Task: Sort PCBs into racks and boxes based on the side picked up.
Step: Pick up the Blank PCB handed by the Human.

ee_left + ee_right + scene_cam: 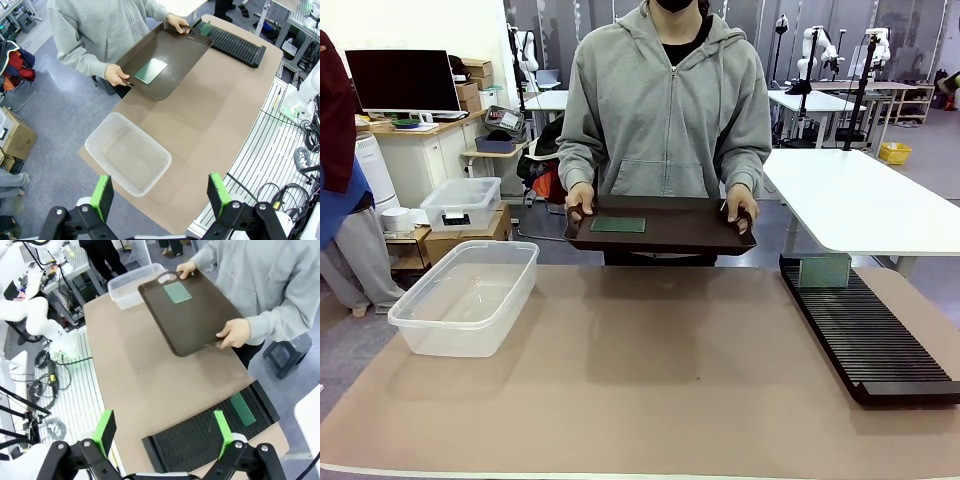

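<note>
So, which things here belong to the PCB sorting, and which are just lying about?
Job: black slotted rack; clear tub; brown tray the person holds; PCB lying on it; second PCB standing at the rack's far end.
Lying about: lidded bin; monitor; white side table.

Table (650, 390) fills the lower frame. On it, far left, sits the tub (448, 340). On it along the right side lies the rack (880, 340), running from mid-right down to the lower right corner, with one PCB (823, 271) standing at its far end. Centre frame, behind the table, the person (665, 110) holds the tray (690, 235) at the far edge, with one hand (580, 200) at each end. Another PCB (617, 225) lies flat on the tray, left of its middle. Behind the tub, off the table, sits a lidded bin (461, 203).
</note>
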`<action>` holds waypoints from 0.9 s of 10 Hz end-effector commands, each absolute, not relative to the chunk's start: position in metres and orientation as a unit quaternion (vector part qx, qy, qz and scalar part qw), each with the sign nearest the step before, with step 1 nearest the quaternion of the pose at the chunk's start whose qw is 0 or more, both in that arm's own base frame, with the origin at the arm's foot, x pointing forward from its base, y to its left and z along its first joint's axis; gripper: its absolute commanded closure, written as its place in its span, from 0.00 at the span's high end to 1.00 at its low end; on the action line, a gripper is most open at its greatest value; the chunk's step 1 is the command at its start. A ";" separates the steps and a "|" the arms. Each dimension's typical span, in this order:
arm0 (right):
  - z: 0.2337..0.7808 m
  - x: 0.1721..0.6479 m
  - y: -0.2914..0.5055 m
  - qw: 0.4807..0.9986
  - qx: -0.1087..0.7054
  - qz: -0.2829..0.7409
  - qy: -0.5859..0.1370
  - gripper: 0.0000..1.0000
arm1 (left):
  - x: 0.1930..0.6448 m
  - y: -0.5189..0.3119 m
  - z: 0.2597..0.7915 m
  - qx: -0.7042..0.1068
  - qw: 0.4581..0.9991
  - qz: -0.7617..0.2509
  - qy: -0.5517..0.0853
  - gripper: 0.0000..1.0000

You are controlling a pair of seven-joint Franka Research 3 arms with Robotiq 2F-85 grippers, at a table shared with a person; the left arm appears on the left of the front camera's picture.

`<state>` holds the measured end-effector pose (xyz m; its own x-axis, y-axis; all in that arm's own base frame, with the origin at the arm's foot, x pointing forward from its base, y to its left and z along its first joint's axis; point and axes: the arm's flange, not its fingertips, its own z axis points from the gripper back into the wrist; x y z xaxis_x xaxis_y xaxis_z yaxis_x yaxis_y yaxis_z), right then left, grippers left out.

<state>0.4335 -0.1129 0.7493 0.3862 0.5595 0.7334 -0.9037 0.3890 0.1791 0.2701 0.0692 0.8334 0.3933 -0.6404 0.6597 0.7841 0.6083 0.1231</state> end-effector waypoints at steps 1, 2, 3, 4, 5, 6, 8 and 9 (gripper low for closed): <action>0.771 0.404 -0.107 0.794 0.330 0.425 -0.282 1.00 | 0.270 0.069 0.832 -0.106 0.829 -0.428 -0.344 1.00; 0.789 0.396 -0.113 0.807 0.318 0.425 -0.257 1.00 | 0.270 0.069 0.832 -0.106 0.829 -0.428 -0.344 1.00; 0.804 0.385 -0.118 0.813 0.283 0.437 -0.263 1.00 | 0.270 0.069 0.832 -0.106 0.829 -0.428 -0.344 1.00; 0.809 0.370 -0.116 0.823 0.243 0.430 -0.280 1.00 | 0.270 0.069 0.832 -0.106 0.829 -0.428 -0.344 1.00; 0.820 0.359 -0.122 0.824 0.224 0.433 -0.289 1.00 | 0.270 0.069 0.832 -0.106 0.829 -0.428 -0.344 1.00; 0.828 0.354 -0.126 0.824 0.202 0.438 -0.296 1.00 | 0.270 0.069 0.832 -0.106 0.829 -0.428 -0.344 1.00; 0.833 0.335 -0.121 0.822 0.174 0.444 -0.311 1.00 | 0.270 0.069 0.832 -0.106 0.829 -0.428 -0.344 1.00; 0.840 0.332 -0.126 0.823 0.160 0.443 -0.317 1.00 | 0.270 0.069 0.832 -0.106 0.829 -0.428 -0.344 1.00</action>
